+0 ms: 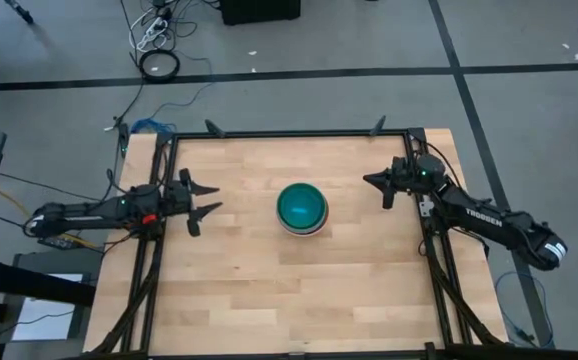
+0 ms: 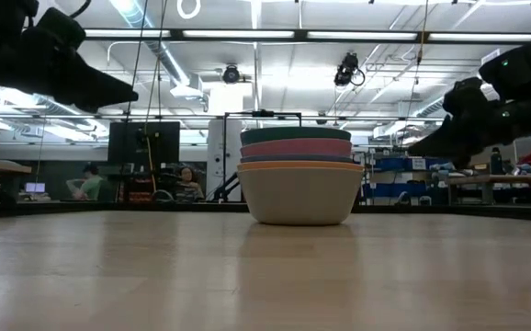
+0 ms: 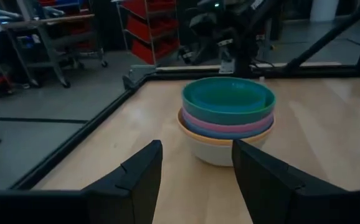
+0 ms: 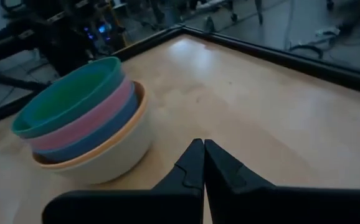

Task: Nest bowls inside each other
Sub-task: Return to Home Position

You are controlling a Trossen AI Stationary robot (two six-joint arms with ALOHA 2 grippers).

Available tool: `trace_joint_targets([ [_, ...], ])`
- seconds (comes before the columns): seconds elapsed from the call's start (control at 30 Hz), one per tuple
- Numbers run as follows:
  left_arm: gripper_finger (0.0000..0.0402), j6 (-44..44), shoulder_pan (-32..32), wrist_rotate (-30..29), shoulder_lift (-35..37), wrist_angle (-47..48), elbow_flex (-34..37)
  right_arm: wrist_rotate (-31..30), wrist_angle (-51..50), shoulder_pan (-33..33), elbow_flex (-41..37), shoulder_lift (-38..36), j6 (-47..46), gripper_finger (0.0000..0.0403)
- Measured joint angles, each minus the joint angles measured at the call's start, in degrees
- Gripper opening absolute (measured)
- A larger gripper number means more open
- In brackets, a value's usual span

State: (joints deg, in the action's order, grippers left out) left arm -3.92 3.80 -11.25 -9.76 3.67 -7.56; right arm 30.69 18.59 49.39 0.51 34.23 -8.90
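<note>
The bowls (image 1: 301,208) stand nested in one stack at the middle of the wooden table: a teal bowl (image 3: 228,98) on top, then pink (image 3: 227,122), blue and orange rims, and a grey-white bowl (image 2: 299,196) at the bottom resting on the wood. My left gripper (image 1: 205,198) hangs open at the table's left side, pointing at the stack and well clear of it; its fingers (image 3: 144,169) frame the stack in the left wrist view. My right gripper (image 1: 375,183) is shut and empty near the right edge, its fingertips (image 4: 203,152) together, pointing toward the table's left.
A black metal frame (image 1: 289,134) runs round the tabletop. Bare wood lies on every side of the stack. Beyond the far edge lie cables on the floor (image 1: 157,40); the low view shows a workshop with people seated far behind.
</note>
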Motion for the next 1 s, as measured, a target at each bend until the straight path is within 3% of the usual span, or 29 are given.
trace_joint_targets([
  [0.2, 0.0202, -0.2, 0.7, 0.9, 0.0, -2.6, 1.2, -5.4, 0.1, -0.2, 0.0, 0.6, -5.0, 0.0000],
  [0.33, 0.0202, -1.5, 0.7, 0.9, 0.0, -2.5, 1.2, -5.4, -0.4, -1.1, 0.0, 0.6, -7.5, 0.0000],
  [0.53, 0.0202, -1.9, 0.7, -4.3, 0.0, -2.5, 1.2, -5.4, -0.4, -2.2, 0.0, 0.6, -18.2, 0.0000],
  [0.77, 0.0202, -1.8, 0.7, -7.3, 0.0, -2.6, 1.2, -5.5, -0.3, -2.2, 0.0, 0.6, -18.4, 0.0000],
  [1.0, 0.0202, 7.2, 0.7, -7.2, 0.0, -2.6, 1.2, -5.5, -0.3, -2.2, 0.0, 0.6, -18.4, 0.0000],
])
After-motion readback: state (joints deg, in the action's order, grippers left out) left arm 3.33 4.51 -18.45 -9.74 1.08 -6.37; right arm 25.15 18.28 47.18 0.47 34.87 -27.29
